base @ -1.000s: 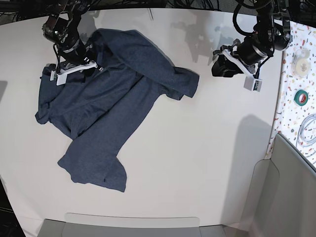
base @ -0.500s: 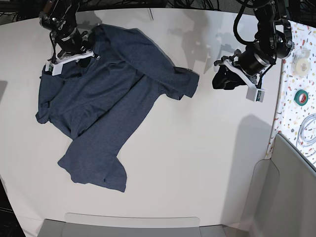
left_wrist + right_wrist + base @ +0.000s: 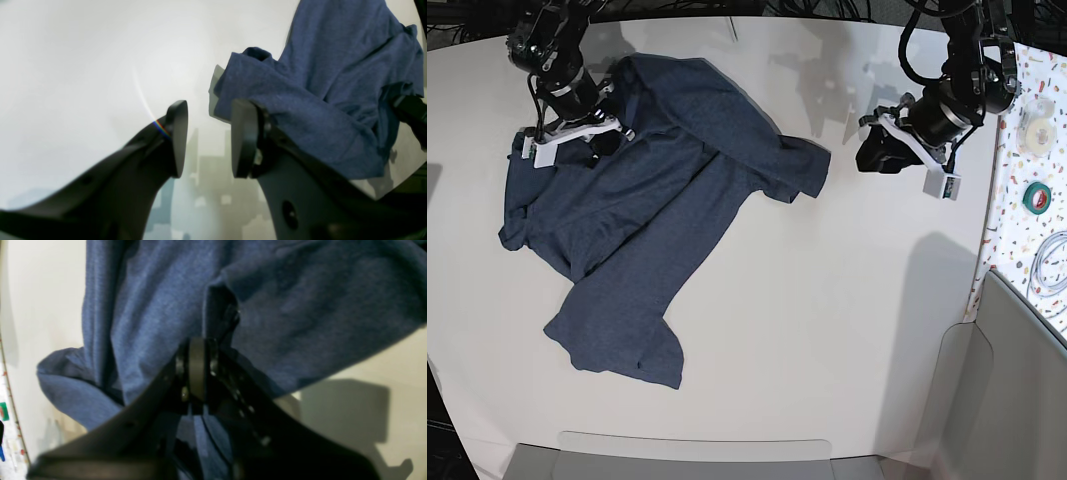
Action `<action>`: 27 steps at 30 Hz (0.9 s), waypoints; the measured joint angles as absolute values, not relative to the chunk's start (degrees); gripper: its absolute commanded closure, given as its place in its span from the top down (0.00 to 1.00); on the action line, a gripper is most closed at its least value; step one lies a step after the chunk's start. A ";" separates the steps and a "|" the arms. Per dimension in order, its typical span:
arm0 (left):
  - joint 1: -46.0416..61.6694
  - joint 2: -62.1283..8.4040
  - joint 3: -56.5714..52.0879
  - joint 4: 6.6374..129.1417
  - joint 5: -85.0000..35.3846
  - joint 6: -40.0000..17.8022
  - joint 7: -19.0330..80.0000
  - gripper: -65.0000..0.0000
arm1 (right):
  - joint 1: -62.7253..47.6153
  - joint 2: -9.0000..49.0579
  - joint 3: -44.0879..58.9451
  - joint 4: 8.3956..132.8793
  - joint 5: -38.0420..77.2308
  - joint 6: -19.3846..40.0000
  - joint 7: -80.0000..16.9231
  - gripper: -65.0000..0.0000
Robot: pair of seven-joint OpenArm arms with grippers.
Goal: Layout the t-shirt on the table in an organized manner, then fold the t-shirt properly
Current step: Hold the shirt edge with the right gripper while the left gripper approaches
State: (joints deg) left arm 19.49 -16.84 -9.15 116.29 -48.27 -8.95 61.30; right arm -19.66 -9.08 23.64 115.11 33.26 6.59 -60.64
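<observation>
Here your right gripper [image 3: 607, 132] is shut but empty above the t-shirt [image 3: 642, 215], which lies rumpled on the table [image 3: 827, 300] toward its far edge. Your left gripper [image 3: 208, 138] hangs apart from the cloth, jaws parted and empty. The right wrist view shows the closed fingers above the cloth; the base view shows the whole crumpled spread.

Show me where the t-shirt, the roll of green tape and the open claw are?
t-shirt [image 3: 657, 230], base view: middle of the crumpled cloth.
green tape roll [image 3: 1037, 196], base view: its ring.
left gripper [image 3: 208, 140], left wrist view: gap between open fingers.
</observation>
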 measured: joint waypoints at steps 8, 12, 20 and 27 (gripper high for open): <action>19.49 -16.82 -9.15 116.29 -48.27 -8.95 61.30 0.31 | -19.38 -9.08 23.64 115.11 33.17 6.57 -60.66 0.02; 19.49 -16.80 -9.15 114.37 -48.42 -8.97 61.30 0.31 | -19.38 -9.08 23.64 115.11 33.17 6.57 -60.69 0.02; 19.49 -16.82 -9.15 111.35 -48.47 -8.80 61.08 0.31 | -19.35 -9.08 23.64 115.11 33.17 6.59 -60.69 0.02; 19.49 -16.82 -9.10 111.35 -48.45 -8.78 61.06 0.31 | -19.35 -9.08 23.64 115.11 33.17 6.57 -60.69 0.02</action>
